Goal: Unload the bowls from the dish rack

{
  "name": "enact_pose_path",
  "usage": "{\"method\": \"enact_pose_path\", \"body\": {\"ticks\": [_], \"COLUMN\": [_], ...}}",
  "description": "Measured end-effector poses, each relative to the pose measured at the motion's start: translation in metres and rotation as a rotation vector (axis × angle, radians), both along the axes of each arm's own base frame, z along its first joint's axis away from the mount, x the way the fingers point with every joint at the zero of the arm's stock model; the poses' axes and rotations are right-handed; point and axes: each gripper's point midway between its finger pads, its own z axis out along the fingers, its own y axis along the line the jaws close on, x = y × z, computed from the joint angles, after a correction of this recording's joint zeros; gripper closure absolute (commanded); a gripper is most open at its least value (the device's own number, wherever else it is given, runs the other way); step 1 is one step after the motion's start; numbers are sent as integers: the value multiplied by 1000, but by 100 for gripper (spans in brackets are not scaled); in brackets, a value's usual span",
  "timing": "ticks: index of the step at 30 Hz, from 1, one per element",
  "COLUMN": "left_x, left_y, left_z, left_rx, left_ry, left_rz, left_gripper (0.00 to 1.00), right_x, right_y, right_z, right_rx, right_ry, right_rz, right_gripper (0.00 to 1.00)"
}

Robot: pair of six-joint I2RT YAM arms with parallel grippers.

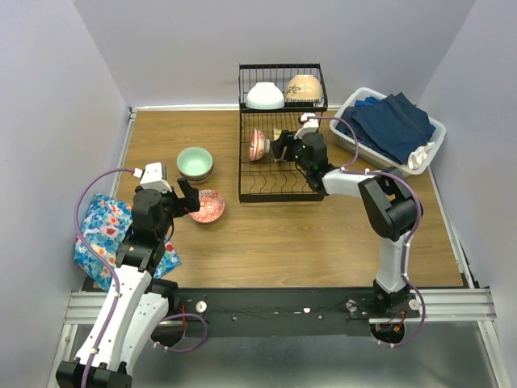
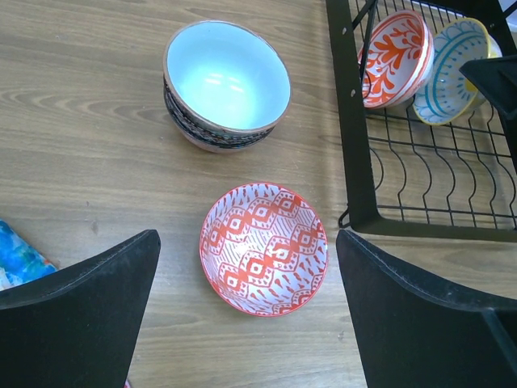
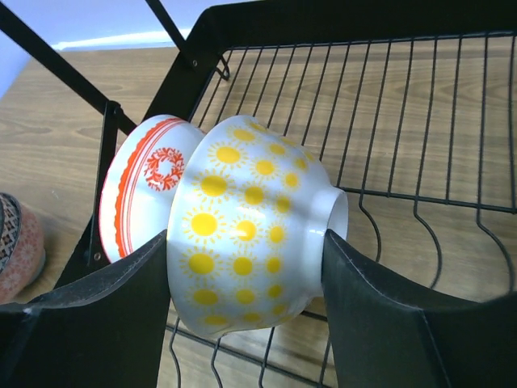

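Note:
The black wire dish rack (image 1: 279, 187) stands at the back middle. A white bowl (image 1: 265, 95) and a beige bowl (image 1: 304, 87) sit upside down in its raised basket. An orange-and-white bowl (image 3: 141, 186) stands on edge in the lower tray. Against it leans a white bowl with yellow suns (image 3: 242, 202). My right gripper (image 3: 246, 242) is shut on the sun bowl, one finger at its rim and one at its foot. My left gripper (image 2: 246, 238) is open and empty above a red-patterned bowl (image 2: 264, 248) resting on the table. A mint-green bowl (image 2: 227, 85) tops a small stack beyond it.
A white plastic basket of blue cloths (image 1: 393, 128) stands at the back right. A blue floral cloth (image 1: 103, 234) lies at the left edge by the left arm. The rack's black frame (image 2: 355, 162) is just right of the left gripper.

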Motion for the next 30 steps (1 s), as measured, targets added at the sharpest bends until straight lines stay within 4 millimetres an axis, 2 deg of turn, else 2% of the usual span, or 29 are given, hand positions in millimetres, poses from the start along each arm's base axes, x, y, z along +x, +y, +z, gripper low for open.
{"method": "enact_pose_path", "body": {"ticks": [10, 18, 23, 30], "left_x": [0, 1, 4, 18], "left_y": [-2, -9, -16, -38], "left_z": [0, -5, -15, -35], "left_rx": [-1, -17, -40, -133], "left_ry": [-2, 15, 51, 142], "left_rz": [-5, -35, -55, -104], "left_gripper": [1, 1, 1, 1], "right_x": [-24, -52, -70, -109], "right_y": [-24, -39, -38, -25], "right_z": [14, 34, 51, 72], "right_rx": [-16, 71, 141, 280], "right_ry": [3, 24, 38, 86], "right_rz": [-68, -99, -67, 63], "right_gripper": [84, 84, 84, 84]}}
